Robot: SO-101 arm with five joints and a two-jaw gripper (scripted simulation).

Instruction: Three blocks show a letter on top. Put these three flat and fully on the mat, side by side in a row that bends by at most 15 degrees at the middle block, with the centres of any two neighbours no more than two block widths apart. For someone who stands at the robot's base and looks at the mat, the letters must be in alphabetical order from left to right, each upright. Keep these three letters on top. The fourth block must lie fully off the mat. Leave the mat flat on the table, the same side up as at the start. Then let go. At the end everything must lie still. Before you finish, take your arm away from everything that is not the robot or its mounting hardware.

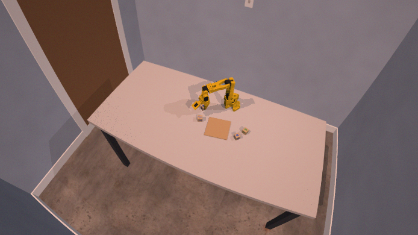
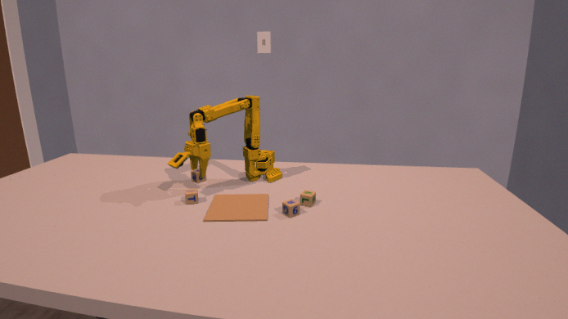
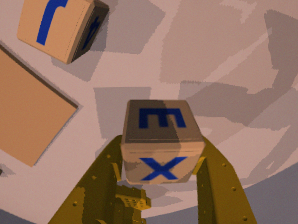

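The gripper (image 1: 202,107) (image 2: 198,175) (image 3: 160,165) is shut on a wooden block (image 2: 196,176) (image 3: 162,142) with blue E and X faces. It holds this block low, left of the arm's base in the top and exterior views; any gap to the table cannot be told. A block (image 1: 200,117) (image 2: 191,196) (image 3: 50,30) with a blue T on its side lies off the mat (image 1: 217,128) (image 2: 237,207) (image 3: 30,110), on its left in the top and exterior views. Right of the mat lie a block (image 1: 237,135) (image 2: 290,208) with blue marks and a block (image 1: 245,130) (image 2: 308,198) with green marks. Their top marks are too small to read.
The white table (image 1: 265,164) (image 2: 356,257) carries everything. The arm's yellow base (image 1: 231,102) (image 2: 257,164) stands behind the mat in the top and exterior views. The arm's shadows fall across the table around the held block. A wall stands behind the table.
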